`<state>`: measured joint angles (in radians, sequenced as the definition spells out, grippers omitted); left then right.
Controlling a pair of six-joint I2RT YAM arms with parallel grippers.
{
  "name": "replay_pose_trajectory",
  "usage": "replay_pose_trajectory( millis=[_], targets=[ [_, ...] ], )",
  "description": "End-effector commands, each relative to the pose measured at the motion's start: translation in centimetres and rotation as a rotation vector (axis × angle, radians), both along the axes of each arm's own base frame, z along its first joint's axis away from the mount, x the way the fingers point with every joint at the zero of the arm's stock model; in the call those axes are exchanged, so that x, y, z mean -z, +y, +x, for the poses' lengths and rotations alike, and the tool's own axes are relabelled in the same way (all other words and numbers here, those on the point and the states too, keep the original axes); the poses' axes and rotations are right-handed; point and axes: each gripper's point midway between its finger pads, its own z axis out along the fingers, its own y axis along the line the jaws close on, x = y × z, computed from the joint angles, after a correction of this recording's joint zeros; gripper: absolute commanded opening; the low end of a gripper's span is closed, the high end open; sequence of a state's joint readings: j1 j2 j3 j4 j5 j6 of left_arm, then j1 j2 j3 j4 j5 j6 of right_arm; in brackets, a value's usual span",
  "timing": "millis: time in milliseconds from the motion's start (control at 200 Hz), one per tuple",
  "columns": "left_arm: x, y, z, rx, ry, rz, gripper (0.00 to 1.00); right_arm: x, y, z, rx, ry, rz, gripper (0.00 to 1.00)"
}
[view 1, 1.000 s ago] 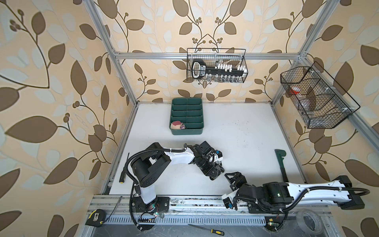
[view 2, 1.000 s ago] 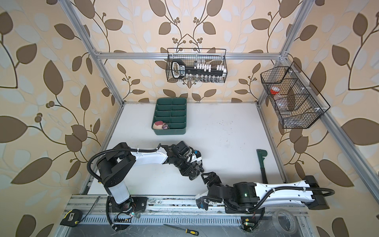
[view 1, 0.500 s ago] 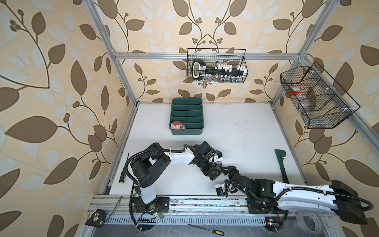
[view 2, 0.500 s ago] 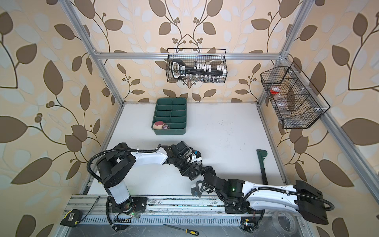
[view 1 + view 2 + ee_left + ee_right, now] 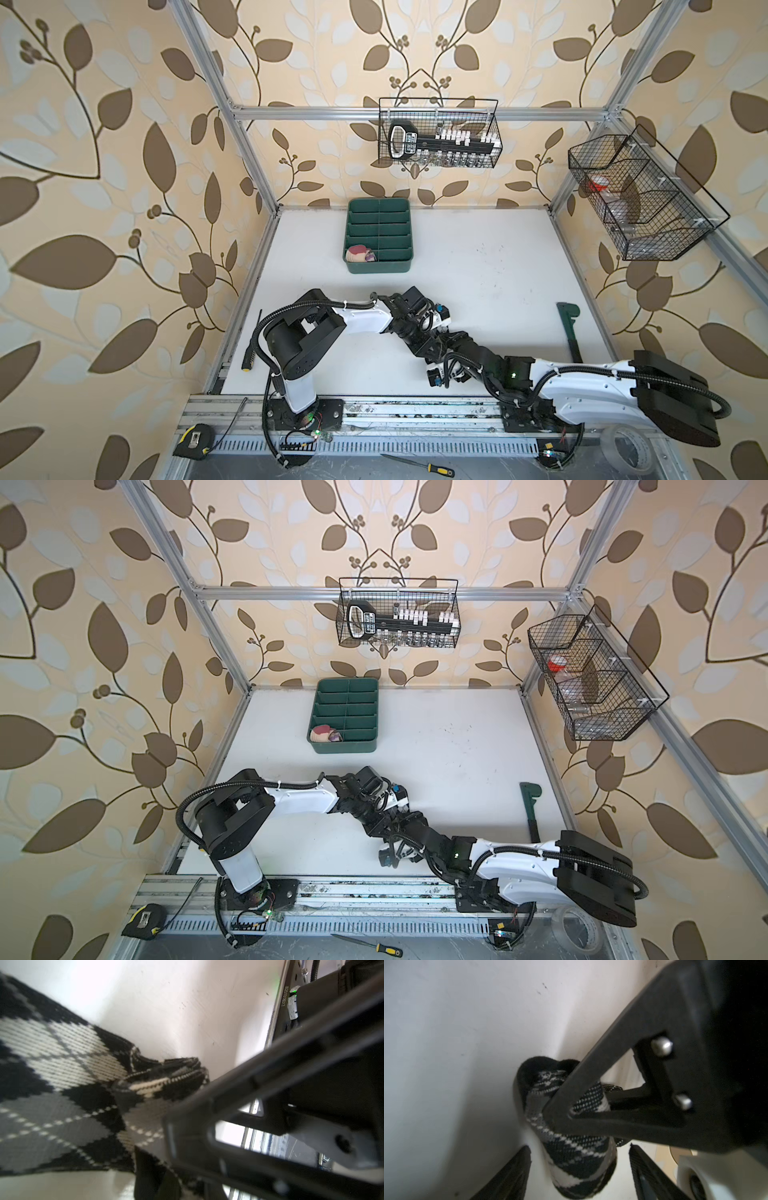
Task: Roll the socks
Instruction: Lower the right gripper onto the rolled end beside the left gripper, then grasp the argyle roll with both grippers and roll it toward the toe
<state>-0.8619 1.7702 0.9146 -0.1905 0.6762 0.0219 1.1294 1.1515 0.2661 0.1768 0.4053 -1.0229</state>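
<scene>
left end effector clamped on the argyle sock | right end effector open, straddling that sock | you've brought it in from well apart

My left arm and right arm wear white shells between chunky black joints, with black corrugated hoses running alongside. A green light glows on the right one. My left end effector has black triangular fingers fixed by two silver screws; my right end effector has ribbed black pads.
</scene>
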Motion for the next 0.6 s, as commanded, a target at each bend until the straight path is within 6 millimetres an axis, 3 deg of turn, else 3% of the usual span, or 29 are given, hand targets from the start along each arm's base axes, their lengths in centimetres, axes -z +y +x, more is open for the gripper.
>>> replay_pose_trajectory(
  millis=[0,155,290,405,595],
  targets=[
    [1.1,1.6,-0.4,-0.024,0.026,0.066,0.12,-0.5,1.1,0.4,-0.019,-0.002,0.029,0.73],
    [1.1,1.6,-0.3,-0.022,0.019,0.065,0.12,0.0,0.9,0.6,-0.008,0.013,0.018,0.66],
    [1.1,1.6,-0.2,-0.027,0.012,0.069,0.12,0.1,0.6,0.4,-0.003,0.027,0.008,0.48],
    [0.9,1.6,-0.1,-0.033,0.004,0.065,0.13,0.2,0.3,0.2,-0.004,0.04,0.005,0.39],
    [0.2,1.7,0.3,-0.049,-0.025,0.052,0.25,0.6,0.0,-0.4,0.001,0.085,-0.004,0.27]
  ],
)
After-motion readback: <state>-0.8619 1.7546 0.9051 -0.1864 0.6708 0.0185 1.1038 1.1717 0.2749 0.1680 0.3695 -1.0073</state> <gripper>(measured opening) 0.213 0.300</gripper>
